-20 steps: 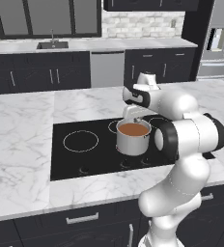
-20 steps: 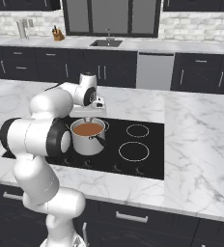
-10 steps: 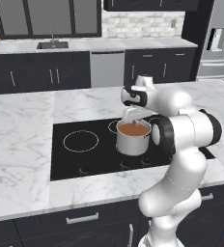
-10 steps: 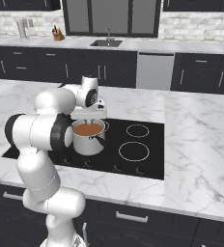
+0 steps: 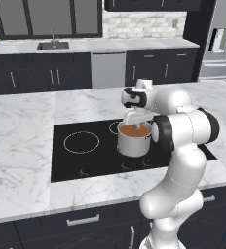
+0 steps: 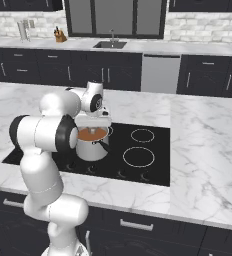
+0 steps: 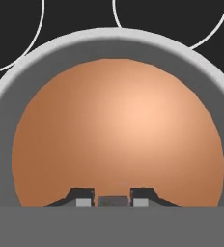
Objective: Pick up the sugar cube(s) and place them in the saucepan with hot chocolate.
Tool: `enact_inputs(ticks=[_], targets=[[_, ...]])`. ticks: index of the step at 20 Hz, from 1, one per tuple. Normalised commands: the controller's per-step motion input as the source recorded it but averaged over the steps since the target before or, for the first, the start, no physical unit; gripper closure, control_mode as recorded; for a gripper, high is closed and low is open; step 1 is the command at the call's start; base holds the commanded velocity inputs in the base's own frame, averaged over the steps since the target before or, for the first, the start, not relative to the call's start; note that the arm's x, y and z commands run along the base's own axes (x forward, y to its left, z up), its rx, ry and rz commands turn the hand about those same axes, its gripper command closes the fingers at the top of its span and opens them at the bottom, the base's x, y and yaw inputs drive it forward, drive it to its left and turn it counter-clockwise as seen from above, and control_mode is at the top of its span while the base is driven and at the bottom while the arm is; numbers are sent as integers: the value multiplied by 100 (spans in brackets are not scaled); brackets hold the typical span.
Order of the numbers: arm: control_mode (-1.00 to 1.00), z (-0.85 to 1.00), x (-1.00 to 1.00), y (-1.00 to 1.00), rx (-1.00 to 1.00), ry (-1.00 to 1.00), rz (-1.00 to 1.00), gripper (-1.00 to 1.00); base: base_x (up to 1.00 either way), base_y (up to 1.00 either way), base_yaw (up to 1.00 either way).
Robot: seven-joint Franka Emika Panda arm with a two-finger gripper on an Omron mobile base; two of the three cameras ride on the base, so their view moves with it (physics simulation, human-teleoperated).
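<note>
Saucepan point(image 7: 17, 91) sits directly under our gripper point(image 7: 113, 200) in the hand view, its steel rim ringing the flat brown hot chocolate point(image 7: 119, 135); from the base views we see the pot point(image 5: 134, 140) on the black cooktop point(image 5: 81, 165) of the marble island, with the hand poised just above its mouth point(image 6: 92, 135); between our two dark fingertips point(image 7: 84, 202) a small pale grey block, which we take to be a sugar cube point(image 7: 113, 201), lies squarely in the gap; the fingers stand only slightly apart, close on either side of it, and we cannot tell whether they pinch it or have let go; the relation that matters is plain: the liquid lies straight ahead of the fingers, so a release here should, in our judgement, drop the cube inside the rim.
</note>
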Motion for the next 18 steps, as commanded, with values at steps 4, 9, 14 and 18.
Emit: enact_inputs(ticks=[4, 9, 14, 18], targets=[[-100, 0, 0, 0, 0, 0, 0, -100, 0, 0, 0], [-100, 0, -5, -4, 0, 0, 0, -100, 0, 0, 0], [-100, 30, -24, -17, 0, -11, 0, -100, 0, 0, 0], [-100, 60, -3, -14, 0, -22, 0, -100, 0, 0, 0]])
